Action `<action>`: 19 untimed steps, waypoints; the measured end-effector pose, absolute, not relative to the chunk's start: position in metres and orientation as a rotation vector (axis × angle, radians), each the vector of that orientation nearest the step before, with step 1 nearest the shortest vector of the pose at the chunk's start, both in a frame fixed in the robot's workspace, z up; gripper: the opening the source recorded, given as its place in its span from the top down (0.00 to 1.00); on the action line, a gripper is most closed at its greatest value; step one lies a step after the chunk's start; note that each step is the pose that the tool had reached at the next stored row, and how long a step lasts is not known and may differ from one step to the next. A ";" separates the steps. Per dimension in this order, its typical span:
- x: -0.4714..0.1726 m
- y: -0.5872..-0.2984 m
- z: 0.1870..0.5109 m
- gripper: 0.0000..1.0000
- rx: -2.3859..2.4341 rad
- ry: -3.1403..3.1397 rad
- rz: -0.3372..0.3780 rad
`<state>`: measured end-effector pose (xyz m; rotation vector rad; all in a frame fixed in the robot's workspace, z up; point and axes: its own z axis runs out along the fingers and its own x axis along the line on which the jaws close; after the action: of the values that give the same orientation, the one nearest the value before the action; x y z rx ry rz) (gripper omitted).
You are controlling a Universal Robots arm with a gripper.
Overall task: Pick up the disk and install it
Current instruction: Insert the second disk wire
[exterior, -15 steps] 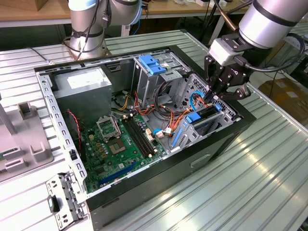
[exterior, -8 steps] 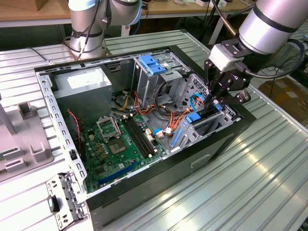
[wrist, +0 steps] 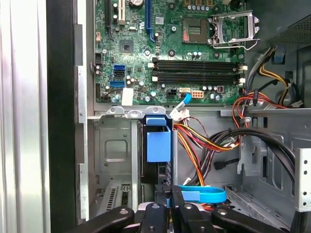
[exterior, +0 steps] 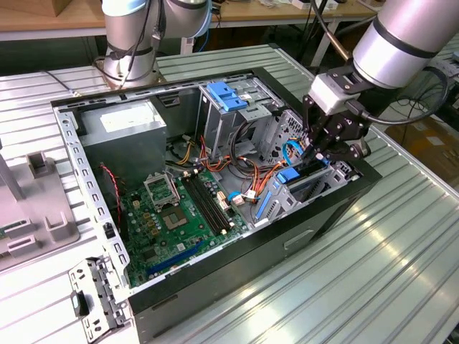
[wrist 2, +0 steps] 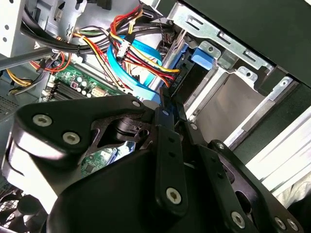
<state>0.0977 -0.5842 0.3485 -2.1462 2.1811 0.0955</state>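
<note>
- The gripper (exterior: 324,152) hangs over the open computer case (exterior: 237,251) on the worktop (exterior: 401,272) — jaws closed on the disk (exterior: 310,179).
- The disk stands on edge in the drive cage (wrist: 109,160), blue rail (wrist: 158,143) showing.

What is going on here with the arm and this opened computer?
A robot arm has its gripper down inside an open computer case, at the drive cage on the exterior view's right. The fingers are closed on the upright edge of the disk, which stands on edge in the cage slot with its blue rail showing. The motherboard and bundled cables lie beside it.
</note>
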 end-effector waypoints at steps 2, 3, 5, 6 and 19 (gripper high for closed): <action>0.098 -0.585 0.347 0.84 -2.147 2.181 0.095; 0.098 -0.585 0.346 0.84 -2.147 2.181 0.095; 0.098 -0.586 0.345 0.84 -2.147 2.181 0.095; 0.097 -0.586 0.345 0.84 -2.147 2.181 0.096; 0.094 -0.592 0.344 0.84 -2.149 2.174 0.100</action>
<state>0.0940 -0.5917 0.3440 -2.1494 2.1745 0.0997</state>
